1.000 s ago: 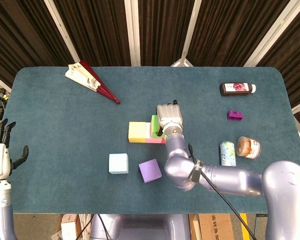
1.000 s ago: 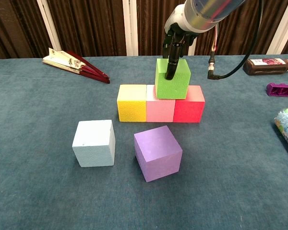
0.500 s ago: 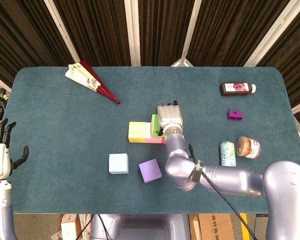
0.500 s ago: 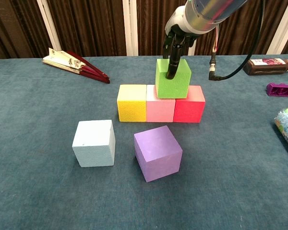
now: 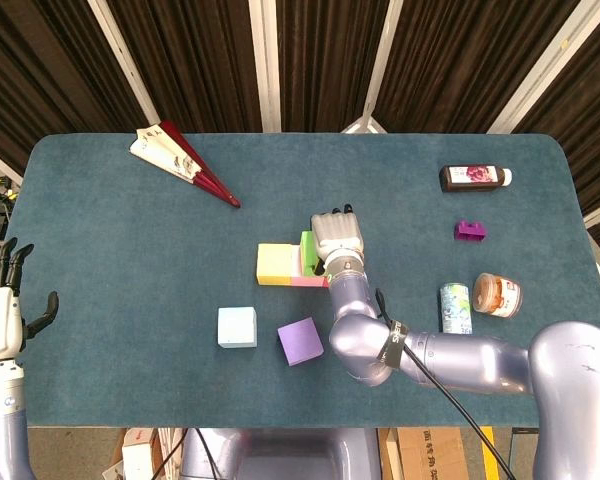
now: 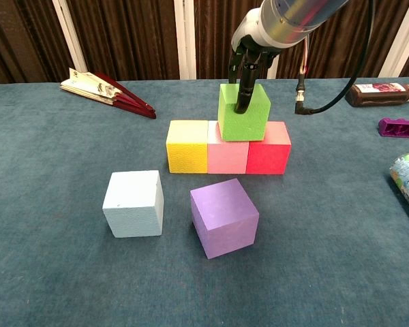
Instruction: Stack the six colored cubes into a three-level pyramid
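Teal cloth covers the table [image 6: 48,272], biggest thing in shot. 2 arms: right arm sweeps in from the near right edge, w/ right hand [image 5: 337,236] over the cube row; in chest view its dark fingers [image 6: 245,71] hang down onto the green cube [image 6: 243,112], one lying down the front face, others on top and behind – pinching it. Left hand [image 5: 2,308] sits off the left table edge, fingers straight and a bit apart, holding nothing.

6 cubes total. 3 in a touching row directly under the right fingers: yellow cube [image 6: 187,146] to their left, pink cube [image 6: 228,154] below, red cube [image 6: 268,153] below-right. Green cube is 2nd level, resting across the pink/red seam, slightly twisted. 2 loose on the cloth nearer the camera than the fingers: purple cube [image 6: 224,216] just front-left of them, pale blue cube [image 6: 133,203] further left; these two are apart.

Other bits, 1 each: folded fan [image 5: 183,162] far left-back of fingers; dark bottle [image 5: 474,177] lying right-back; can [image 5: 456,307], jar [image 5: 497,295] to the right, near side; small purple brick [image 5: 469,230] right of the fingers.
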Controlling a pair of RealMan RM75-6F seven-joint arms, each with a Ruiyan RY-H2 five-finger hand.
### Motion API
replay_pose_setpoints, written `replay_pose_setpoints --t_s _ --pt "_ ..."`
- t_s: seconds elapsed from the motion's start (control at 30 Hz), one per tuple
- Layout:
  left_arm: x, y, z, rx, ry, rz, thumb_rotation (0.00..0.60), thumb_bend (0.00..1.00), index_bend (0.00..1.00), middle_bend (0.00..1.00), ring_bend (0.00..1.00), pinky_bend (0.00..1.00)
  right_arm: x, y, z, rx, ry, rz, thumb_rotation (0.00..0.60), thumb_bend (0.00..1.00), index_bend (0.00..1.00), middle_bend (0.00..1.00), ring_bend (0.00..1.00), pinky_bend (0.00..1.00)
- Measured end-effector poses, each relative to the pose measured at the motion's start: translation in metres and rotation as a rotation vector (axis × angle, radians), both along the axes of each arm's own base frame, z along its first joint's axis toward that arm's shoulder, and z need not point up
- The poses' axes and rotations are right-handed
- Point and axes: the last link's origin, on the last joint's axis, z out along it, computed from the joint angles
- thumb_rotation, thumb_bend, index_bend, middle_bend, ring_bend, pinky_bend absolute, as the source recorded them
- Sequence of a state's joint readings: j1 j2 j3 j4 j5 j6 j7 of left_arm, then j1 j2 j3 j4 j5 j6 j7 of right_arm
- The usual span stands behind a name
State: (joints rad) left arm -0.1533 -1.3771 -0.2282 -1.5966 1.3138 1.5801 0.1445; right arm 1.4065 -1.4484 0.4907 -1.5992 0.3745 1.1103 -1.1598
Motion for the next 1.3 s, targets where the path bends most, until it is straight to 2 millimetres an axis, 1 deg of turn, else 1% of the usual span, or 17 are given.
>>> replay_pose_setpoints --t_s 0.17,0.33,0.63,1.3 --pt "-0.0001 -0.0003 0.0007 0.003 -0.003 0.000 0.600 0.48 0.15 0.03 0.00 0.00 -0.0002 -0.0001 -0.0005 0.000 0.000 0.001 0.600 0.26 0.30 0.25 0.13 0.00" --pt "-0.0001 0.0000 0.0003 0.000 -0.003 -0.001 0.600 0.48 0.15 0.03 0.00 0.00 -0.0005 0.0003 -0.0009 0.001 0.001 0.005 0.600 0.26 0.34 0.27 0.14 0.00" --pt "-0.0001 -0.0002 0.0006 0.004 -0.004 0.000 0.600 0.48 0.15 0.03 0.00 0.00 0.0022 0.0025 -0.0007 -0.012 0.011 0.013 0.600 0.26 0.35 0.28 0.15 0.00" --pt "-0.0011 -0.0002 0.0015 0.004 -0.007 0.011 0.600 0.48 0.15 0.02 0.00 0.00 0.0052 0.0071 -0.0048 -0.042 0.045 -0.028 0.600 0.26 0.35 0.28 0.15 0.00"
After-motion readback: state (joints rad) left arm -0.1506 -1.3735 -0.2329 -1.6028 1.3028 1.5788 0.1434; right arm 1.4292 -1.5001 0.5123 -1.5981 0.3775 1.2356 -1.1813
